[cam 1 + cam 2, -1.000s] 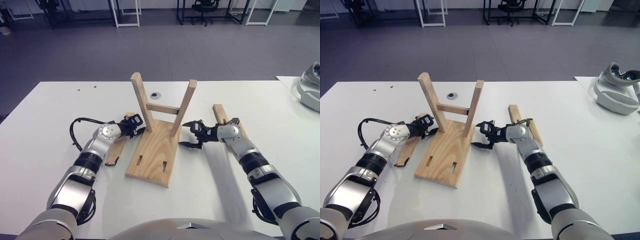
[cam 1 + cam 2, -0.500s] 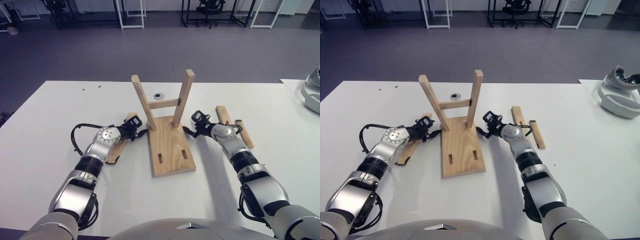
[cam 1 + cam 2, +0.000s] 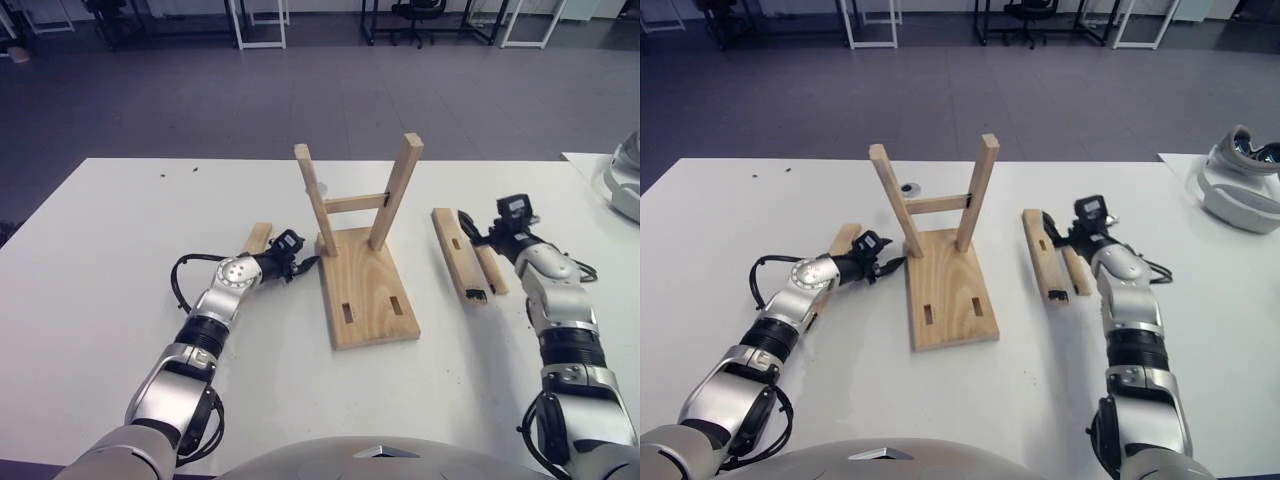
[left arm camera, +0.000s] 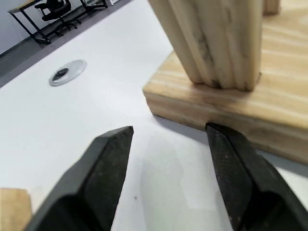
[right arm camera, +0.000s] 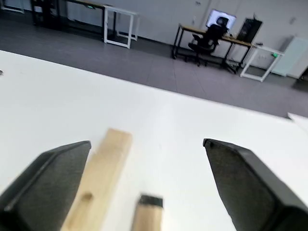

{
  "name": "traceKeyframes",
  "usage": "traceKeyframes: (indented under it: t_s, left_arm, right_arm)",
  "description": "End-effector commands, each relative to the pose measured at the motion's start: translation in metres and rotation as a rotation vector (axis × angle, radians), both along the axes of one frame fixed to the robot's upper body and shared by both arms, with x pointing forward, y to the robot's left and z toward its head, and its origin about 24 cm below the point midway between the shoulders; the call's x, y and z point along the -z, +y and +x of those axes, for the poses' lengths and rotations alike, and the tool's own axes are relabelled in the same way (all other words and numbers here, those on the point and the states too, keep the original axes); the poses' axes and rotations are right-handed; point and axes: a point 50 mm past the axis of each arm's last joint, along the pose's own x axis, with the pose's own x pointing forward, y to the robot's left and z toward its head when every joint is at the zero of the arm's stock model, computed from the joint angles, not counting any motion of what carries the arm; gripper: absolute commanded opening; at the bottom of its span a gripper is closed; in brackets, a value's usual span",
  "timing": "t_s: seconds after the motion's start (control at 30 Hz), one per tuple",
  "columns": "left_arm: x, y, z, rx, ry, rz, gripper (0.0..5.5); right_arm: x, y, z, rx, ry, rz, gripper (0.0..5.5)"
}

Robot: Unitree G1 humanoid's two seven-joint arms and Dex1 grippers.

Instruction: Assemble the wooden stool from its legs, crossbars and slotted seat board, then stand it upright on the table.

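Observation:
The slotted seat board (image 3: 366, 287) lies flat on the white table (image 3: 120, 260). Two legs (image 3: 316, 198) stand up from its far end, joined by a crossbar (image 3: 354, 203). My left gripper (image 3: 305, 265) is open at the board's far left corner, its fingers (image 4: 108, 163) apart on either side of that corner without touching it. A loose leg (image 3: 452, 255) and a shorter wooden piece (image 3: 489, 268) lie to the right of the board. My right gripper (image 3: 1061, 236) hovers open over their far ends (image 5: 103, 175). Another wooden piece (image 3: 257, 238) lies beside my left forearm.
A googly eye lies on the table behind the legs. A white headset (image 3: 1241, 182) rests at the far right edge. The bare tabletop stretches wide in front of the board and to the left.
The board with its legs has turned and slid to the right. My right gripper has left the board and swung right to the loose legs. My left gripper followed the board's corner.

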Motion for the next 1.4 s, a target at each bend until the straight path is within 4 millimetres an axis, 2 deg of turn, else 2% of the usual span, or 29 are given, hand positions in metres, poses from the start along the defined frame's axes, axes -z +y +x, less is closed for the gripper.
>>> traceKeyframes:
  t_s: [0.03,0.13,0.2,0.33,0.5,0.57,0.7,0.77,0.8,0.9,0.93,0.97,1.07,1.13,1.2,1.27,1.4]
  left_arm:
    - [-0.04,0.028,0.011,-0.174,-0.184,-0.163,2.8]
    - [-0.058,0.051,-0.006,-0.272,-0.264,-0.238,2.8]
    - [-0.064,0.064,-0.021,-0.324,-0.278,-0.253,2.8]
    - [-0.065,0.077,-0.044,-0.416,-0.268,-0.263,2.8]
    - [-0.094,0.085,-0.042,-0.523,-0.373,-0.335,2.8]
    - [-0.099,0.085,-0.043,-0.534,-0.381,-0.344,2.8]
    - [-0.125,0.084,-0.044,-0.55,-0.44,-0.425,2.8]
    - [-0.146,0.079,-0.043,-0.527,-0.47,-0.516,2.8]
    - [-0.158,0.073,-0.043,-0.492,-0.47,-0.58,2.8]
    - [-0.189,0.051,-0.041,-0.345,-0.423,-0.782,2.8]
    - [-0.205,0.036,-0.042,-0.25,-0.39,-0.895,2.8]
    - [-0.217,0.024,-0.043,-0.167,-0.358,-0.981,2.8]
    - [-0.24,-0.01,-0.047,0.031,-0.255,-1.122,2.8]
    - [-0.246,-0.029,-0.049,0.122,-0.177,-1.157,2.8]
    - [-0.247,-0.044,-0.052,0.202,-0.106,-1.155,2.8]
    - [-0.246,-0.051,-0.054,0.242,-0.06,-1.143,2.8]
    - [-0.24,-0.044,-0.053,0.196,-0.051,-1.141,2.8]
  right_arm:
    - [0.016,-0.011,-0.016,0.016,0.088,0.066,4.4]
    - [0.023,-0.014,-0.025,0.01,0.127,0.082,4.4]
    - [0.026,-0.019,-0.032,0.033,0.144,0.087,4.4]
    - [0.044,-0.022,-0.048,0.046,0.228,0.096,3.67]
    - [0.062,-0.018,-0.061,0.041,0.316,0.156,2.53]
    - [0.067,-0.018,-0.064,0.049,0.341,0.158,2.16]
    - [0.061,-0.023,-0.06,0.08,0.308,0.132,1.42]
    - [0.046,-0.027,-0.049,0.093,0.223,0.108,1.3]
    - [0.031,-0.027,-0.04,0.09,0.135,0.102,1.3]
    - [-0.029,-0.019,-0.015,0.016,-0.172,0.132,1.3]
    - [-0.061,0.005,-0.007,-0.116,-0.286,0.092,1.3]
    - [-0.084,0.029,-0.004,-0.24,-0.368,0.049,1.3]
    - [-0.126,0.11,-0.01,-0.594,-0.545,-0.026,1.3]
    - [-0.143,0.153,-0.02,-0.753,-0.634,-0.006,1.3]
    - [-0.155,0.182,-0.03,-0.855,-0.696,0.022,1.3]
    - [-0.163,0.191,-0.036,-0.891,-0.734,0.054,1.3]
    - [-0.167,0.185,-0.04,-0.888,-0.746,0.093,1.3]
